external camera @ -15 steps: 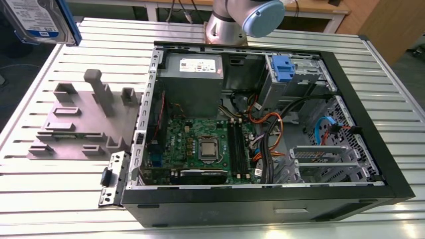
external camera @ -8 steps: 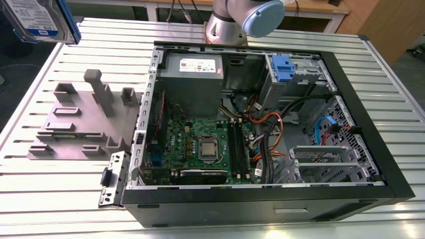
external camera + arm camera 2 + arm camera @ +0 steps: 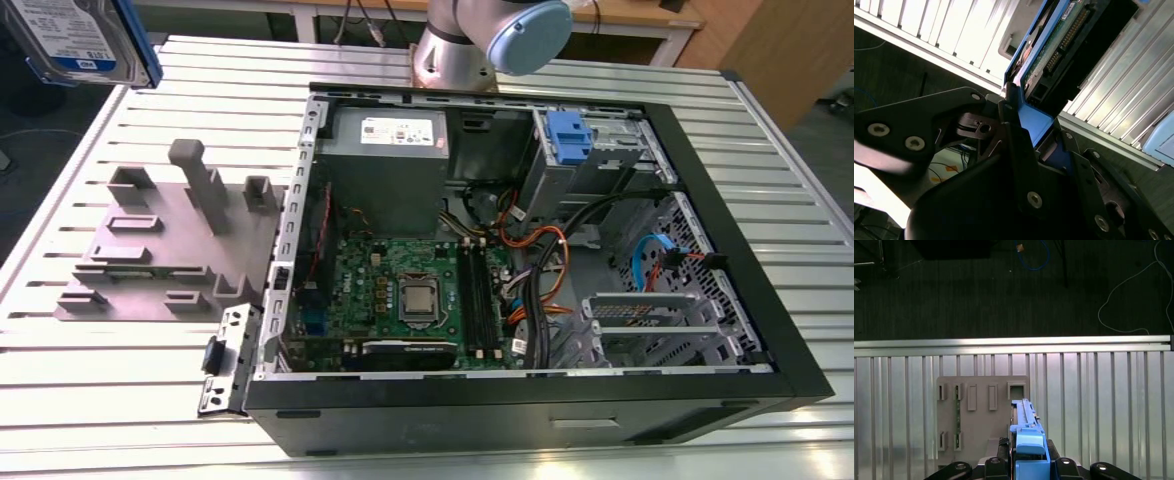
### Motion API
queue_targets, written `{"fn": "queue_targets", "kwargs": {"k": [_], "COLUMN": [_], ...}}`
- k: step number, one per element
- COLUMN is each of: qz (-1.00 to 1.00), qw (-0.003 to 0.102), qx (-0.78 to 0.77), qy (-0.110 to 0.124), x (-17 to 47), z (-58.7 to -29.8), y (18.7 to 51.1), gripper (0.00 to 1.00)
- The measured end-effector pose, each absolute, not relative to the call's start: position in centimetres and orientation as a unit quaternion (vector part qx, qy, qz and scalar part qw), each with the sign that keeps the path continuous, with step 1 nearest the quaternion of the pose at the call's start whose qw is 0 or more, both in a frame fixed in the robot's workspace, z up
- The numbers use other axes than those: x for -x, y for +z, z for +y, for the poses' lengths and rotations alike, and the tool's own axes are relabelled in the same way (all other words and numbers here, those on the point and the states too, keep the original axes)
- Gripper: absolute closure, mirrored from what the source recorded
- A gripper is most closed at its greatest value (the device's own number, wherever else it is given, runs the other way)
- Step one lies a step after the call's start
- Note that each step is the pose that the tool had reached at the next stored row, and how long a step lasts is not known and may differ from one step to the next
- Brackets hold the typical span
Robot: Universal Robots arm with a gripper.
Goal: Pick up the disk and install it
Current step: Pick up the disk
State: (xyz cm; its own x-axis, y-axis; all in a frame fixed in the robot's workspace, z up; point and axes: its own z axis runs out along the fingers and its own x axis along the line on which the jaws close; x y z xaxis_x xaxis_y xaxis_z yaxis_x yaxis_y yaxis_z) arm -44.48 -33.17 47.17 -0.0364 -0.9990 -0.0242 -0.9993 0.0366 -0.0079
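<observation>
- Above the counter's (image 3: 801,190) corner at the exterior view's left, the disk (image 3: 78,38) hangs in the air, clear of the slats, its white-and-blue label facing the camera.
- My tool (image 3: 1029,462) is pinching the disk by its blue bracket; in both wrist views a dark finger (image 3: 1016,150) presses on either side of that bracket.
- In the first wrist view the disk is edge-on over a grey slotted fixture plate (image 3: 981,415) that lies on the counter.
- The open computer case (image 3: 534,410) lies on the counter, well apart from the disk, beside the fixture plate.
- Inside the case: motherboard (image 3: 400,290), grey power supply (image 3: 387,150), small blue latch (image 3: 567,135).
</observation>
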Motion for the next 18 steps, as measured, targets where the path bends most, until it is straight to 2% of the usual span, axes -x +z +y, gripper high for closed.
{"fn": "queue_targets", "kwargs": {"k": [18], "qz": [0.720], "qw": [0.012], "qx": [0.694], "qy": [0.006], "x": [44.48], "z": [-33.17], "y": [47.63], "gripper": [0.64]}}
